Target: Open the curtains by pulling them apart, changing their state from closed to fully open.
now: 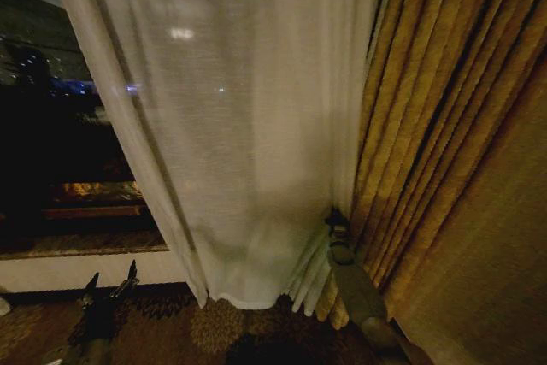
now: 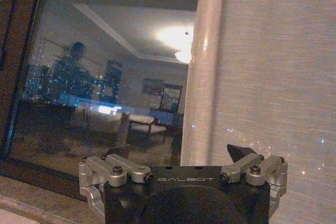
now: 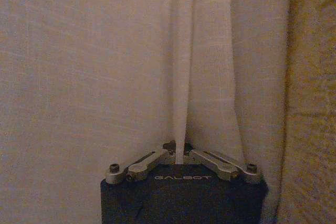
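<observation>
Right claw (image 3: pixel 179 153) pinching sheer curtain (image 3: pixel 94 66) fold, left claw (image 2: pixel 181 169) spread, beside curtain edge

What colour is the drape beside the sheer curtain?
Golden-yellow drape, clearest in the head view.

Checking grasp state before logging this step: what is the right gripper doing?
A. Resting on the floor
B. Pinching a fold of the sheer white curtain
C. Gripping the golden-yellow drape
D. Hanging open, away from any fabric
B: the right wrist view shows the right gripper with its fingers closed on a vertical fold of the sheer curtain, with the golden drape beside it.
</observation>
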You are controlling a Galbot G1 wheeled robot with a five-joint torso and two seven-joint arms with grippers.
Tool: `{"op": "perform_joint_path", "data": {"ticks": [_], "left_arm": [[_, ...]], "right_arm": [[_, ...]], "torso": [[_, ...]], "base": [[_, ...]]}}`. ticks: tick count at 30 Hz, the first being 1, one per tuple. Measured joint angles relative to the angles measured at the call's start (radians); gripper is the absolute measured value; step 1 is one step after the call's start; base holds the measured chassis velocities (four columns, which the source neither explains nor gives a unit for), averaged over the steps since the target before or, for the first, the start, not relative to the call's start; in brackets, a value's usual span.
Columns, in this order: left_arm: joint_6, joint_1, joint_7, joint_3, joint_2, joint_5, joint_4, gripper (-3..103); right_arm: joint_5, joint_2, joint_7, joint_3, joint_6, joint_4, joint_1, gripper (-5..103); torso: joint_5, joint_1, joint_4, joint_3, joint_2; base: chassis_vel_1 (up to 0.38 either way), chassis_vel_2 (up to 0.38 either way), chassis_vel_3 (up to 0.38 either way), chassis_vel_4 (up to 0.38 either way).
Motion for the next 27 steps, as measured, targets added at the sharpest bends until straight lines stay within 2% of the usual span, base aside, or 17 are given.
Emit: {"op": "perform_joint_path", "data": {"ticks": [8, 11, 13, 14, 15, 16, 18, 19, 20, 22, 23, 24, 26, 27], "left_arm": [[0.000, 0.000, 0.000, 0.000, 0.000, 0.000, 0.000, 100], [0.000, 0.000, 0.000, 0.000, 0.000, 0.000, 0.000, 100], [0.000, 0.000, 0.000, 0.000, 0.000, 0.000, 0.000, 100], [0.000, 0.000, 0.000, 0.000, 0.000, 0.000, 0.000, 100], [0.000, 0.000, 0.000, 0.000, 0.000, 0.000, 0.000, 100], [0.000, 0.000, 0.000, 0.000, 0.000, 0.000, 0.000, 100], [0.000, 0.000, 0.000, 0.000, 0.000, 0.000, 0.000, 100], [0.000, 0.000, 0.000, 0.000, 0.000, 0.000, 0.000, 100], [0.000, 0.000, 0.000, 0.000, 0.000, 0.000, 0.000, 100], [0.000, 0.000, 0.000, 0.000, 0.000, 0.000, 0.000, 100], [0.000, 0.000, 0.000, 0.000, 0.000, 0.000, 0.000, 100], [0.000, 0.000, 0.000, 0.000, 0.000, 0.000, 0.000, 100], [0.000, 0.000, 0.000, 0.000, 0.000, 0.000, 0.000, 100], [0.000, 0.000, 0.000, 0.000, 0.000, 0.000, 0.000, 100]], "right_arm": [[0.022, 0.001, 0.006, -0.014, -0.009, 0.041, -0.023, 0], [0.083, 0.005, -0.011, -0.056, -0.020, 0.091, -0.045, -3], [0.181, 0.004, -0.038, -0.118, -0.047, 0.180, -0.079, 6], [0.181, 0.004, -0.038, -0.118, -0.047, 0.180, -0.079, 6], [0.237, 0.000, -0.045, -0.154, -0.070, 0.232, -0.099, 12], [0.275, -0.005, -0.049, -0.179, -0.090, 0.270, -0.113, 12], [0.359, -0.023, -0.055, -0.240, -0.147, 0.375, -0.158, 22], [0.359, -0.023, -0.055, -0.240, -0.147, 0.375, -0.158, 22], [0.382, -0.029, -0.060, -0.256, -0.162, 0.407, -0.174, 27], [0.419, -0.044, -0.073, -0.282, -0.180, 0.476, -0.214, 27], [0.425, -0.052, -0.078, -0.289, -0.186, 0.505, -0.233, 38], [0.425, -0.052, -0.078, -0.289, -0.186, 0.505, -0.233, 38], [0.428, -0.071, -0.092, -0.293, -0.193, 0.548, -0.266, 49], [0.428, -0.084, -0.103, -0.293, -0.197, 0.576, -0.290, 49]], "torso": [[-0.0001, 0.000, 0.0002, 0.000, 0.000], [-0.0001, 0.000, 0.0002, 0.000, 0.000], [-0.0001, 0.000, 0.0002, 0.000, 0.000], [-0.0001, 0.000, 0.0002, 0.000, 0.000], [-0.0001, 0.000, 0.0003, 0.000, 0.000], [-0.0001, 0.000, 0.0003, 0.000, 0.000], [-0.0004, 0.000, 0.0005, 0.000, 0.000], [-0.0004, 0.000, 0.0005, 0.000, 0.000], [-0.0003, 0.000, 0.0004, 0.000, 0.000], [-0.0003, 0.000, 0.0004, 0.000, 0.000], [-0.0003, 0.000, 0.0004, 0.000, 0.000], [-0.0003, 0.000, 0.0004, 0.000, 0.000], [-0.0002, 0.000, 0.0004, 0.000, 0.000], [-0.0003, 0.000, 0.0004, 0.000, 0.000]], "base": [[0.000, 0.000, 0.000, 0.000], [0.000, 0.000, 0.000, 0.000], [0.000, 0.000, 0.000, 0.000], [0.000, 0.000, 0.000, 0.000], [0.000, 0.000, 0.000, 0.000], [0.000, 0.000, 0.000, 0.000], [0.000, 0.000, 0.000, 0.000], [0.000, 0.000, 0.000, 0.000], [0.000, 0.000, 0.000, 0.000], [0.000, 0.000, 0.000, 0.000], [0.000, 0.000, 0.000, 0.000], [0.000, 0.000, 0.000, 0.000], [0.000, 0.000, 0.000, 0.000], [0.000, 0.000, 0.000, 0.000]]}}
